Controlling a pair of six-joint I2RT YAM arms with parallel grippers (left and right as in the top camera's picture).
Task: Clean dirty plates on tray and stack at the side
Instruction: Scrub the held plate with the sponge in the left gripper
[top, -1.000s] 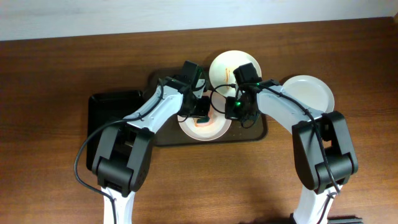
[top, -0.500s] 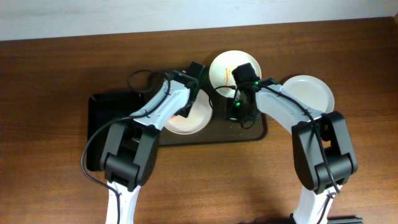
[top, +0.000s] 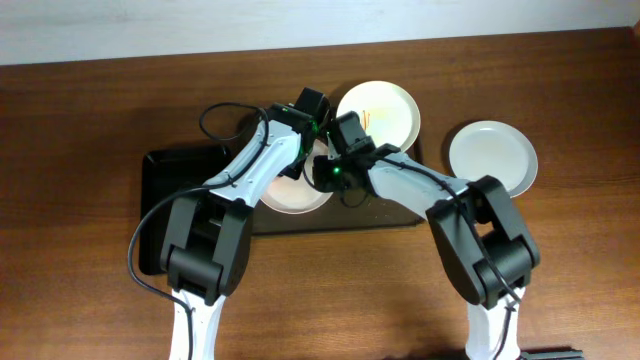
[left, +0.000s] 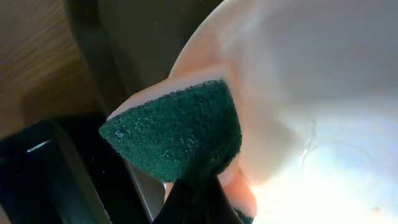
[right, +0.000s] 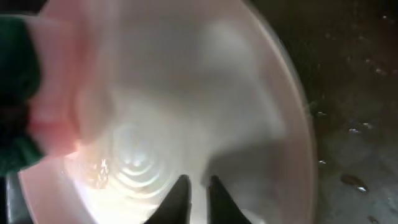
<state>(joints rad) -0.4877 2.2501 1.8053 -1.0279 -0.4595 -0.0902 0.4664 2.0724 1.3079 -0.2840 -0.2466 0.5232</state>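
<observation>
3 plates (top: 385, 110), 1 big tray (top: 300, 222), 1 small blk tray (top: 165, 185), 1 sponge (left: 180, 137), 2 arms (top: 250, 170).

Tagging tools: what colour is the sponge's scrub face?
Dark green; the sponge shows best in left wrist view.

Right gripper (top: 322, 178) swung left, seemingly onto plate (top: 290, 200).
</observation>
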